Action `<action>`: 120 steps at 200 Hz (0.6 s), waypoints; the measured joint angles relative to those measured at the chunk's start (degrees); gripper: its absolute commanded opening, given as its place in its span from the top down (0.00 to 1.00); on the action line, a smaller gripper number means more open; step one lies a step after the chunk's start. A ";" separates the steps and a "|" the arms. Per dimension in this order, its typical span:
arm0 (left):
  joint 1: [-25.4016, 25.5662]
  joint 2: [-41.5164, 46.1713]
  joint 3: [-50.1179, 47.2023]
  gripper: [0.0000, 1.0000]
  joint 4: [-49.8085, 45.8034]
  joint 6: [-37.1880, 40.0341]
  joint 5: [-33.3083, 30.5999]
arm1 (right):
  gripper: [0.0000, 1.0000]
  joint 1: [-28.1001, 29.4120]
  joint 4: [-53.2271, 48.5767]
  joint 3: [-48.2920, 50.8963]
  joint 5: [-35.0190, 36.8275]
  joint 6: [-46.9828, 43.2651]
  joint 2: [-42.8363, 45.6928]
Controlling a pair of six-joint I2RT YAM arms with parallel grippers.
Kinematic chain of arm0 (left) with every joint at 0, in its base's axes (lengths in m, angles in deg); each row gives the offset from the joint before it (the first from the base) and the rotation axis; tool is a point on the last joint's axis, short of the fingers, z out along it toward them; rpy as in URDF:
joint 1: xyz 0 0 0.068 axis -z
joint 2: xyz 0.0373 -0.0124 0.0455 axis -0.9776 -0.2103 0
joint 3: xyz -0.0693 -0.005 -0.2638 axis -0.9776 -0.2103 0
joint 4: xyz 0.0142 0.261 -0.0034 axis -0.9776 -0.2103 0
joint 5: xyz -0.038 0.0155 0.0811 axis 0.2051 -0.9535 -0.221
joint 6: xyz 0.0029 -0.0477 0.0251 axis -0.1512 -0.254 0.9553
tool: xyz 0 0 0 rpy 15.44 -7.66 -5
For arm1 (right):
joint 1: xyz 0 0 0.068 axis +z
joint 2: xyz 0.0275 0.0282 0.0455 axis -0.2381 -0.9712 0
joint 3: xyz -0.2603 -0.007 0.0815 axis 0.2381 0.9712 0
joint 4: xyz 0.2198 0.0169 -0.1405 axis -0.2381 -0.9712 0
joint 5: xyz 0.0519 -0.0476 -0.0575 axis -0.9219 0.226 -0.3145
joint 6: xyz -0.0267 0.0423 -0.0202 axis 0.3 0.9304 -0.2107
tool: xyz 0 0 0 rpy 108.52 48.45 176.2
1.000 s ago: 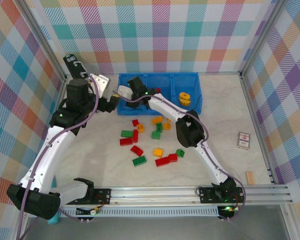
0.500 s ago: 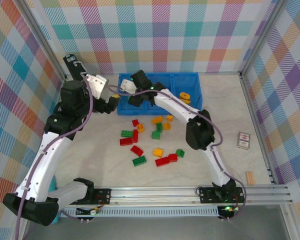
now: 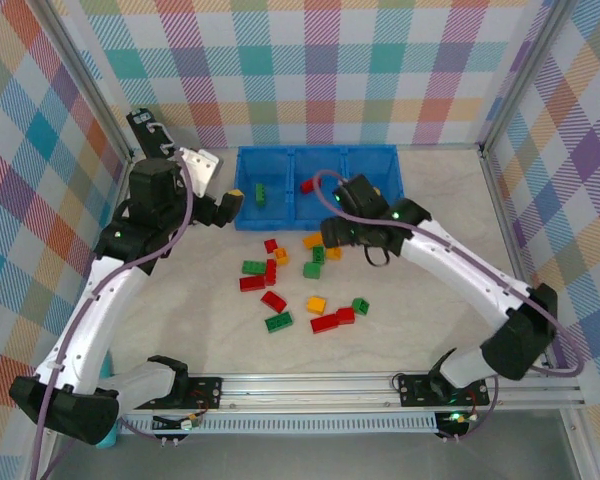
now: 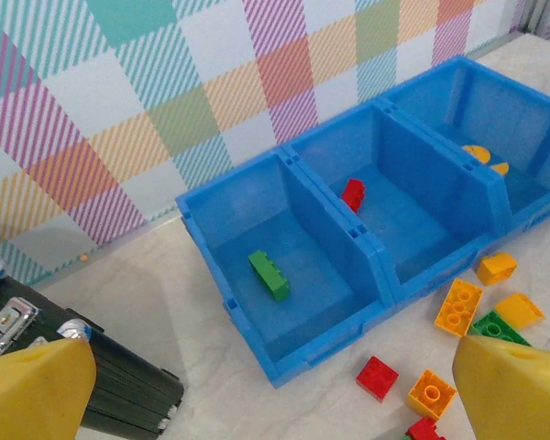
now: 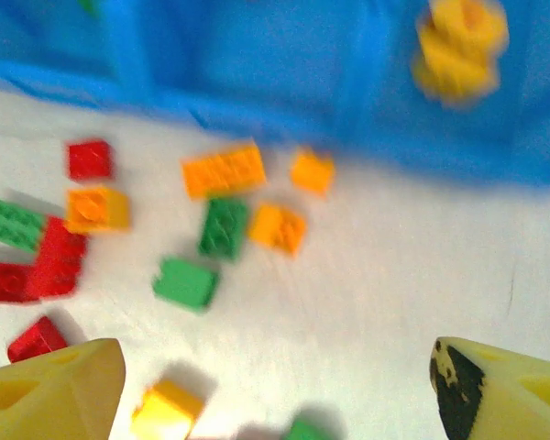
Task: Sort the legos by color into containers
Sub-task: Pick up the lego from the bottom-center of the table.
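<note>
Sorting has barely got going. The blue tray has one green brick in its left compartment, one red brick in the middle one and a couple of yellow pieces in the right one, so the colour scheme is set at least. Everything else is left to do: a dozen-plus loose legos in red, green and yellow/orange lie scattered on the counter just in front of the tray. The left fingers are spread wide and empty, parked by the tray's left end. The right fingers are spread too, nothing between them, hanging over the pile. My guess is another pick comes next.
</note>
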 measured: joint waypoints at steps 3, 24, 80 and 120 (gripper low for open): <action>0.00 -0.28 0.09 0.00 0.04 0.00 0.02 | 0.13 -0.02 -0.59 1.29 -0.20 1.92 0.63; 0.00 -2.45 0.96 0.00 -0.13 0.00 0.52 | 0.12 0.00 -2.05 10.88 -1.55 14.78 5.33; 0.00 -3.15 1.11 0.00 0.07 0.02 1.09 | 0.13 0.02 4.00 29.16 -8.81 33.09 10.08; 0.00 -2.32 0.98 0.00 0.11 0.04 1.07 | 0.13 0.00 8.52 31.91 -10.93 37.24 9.75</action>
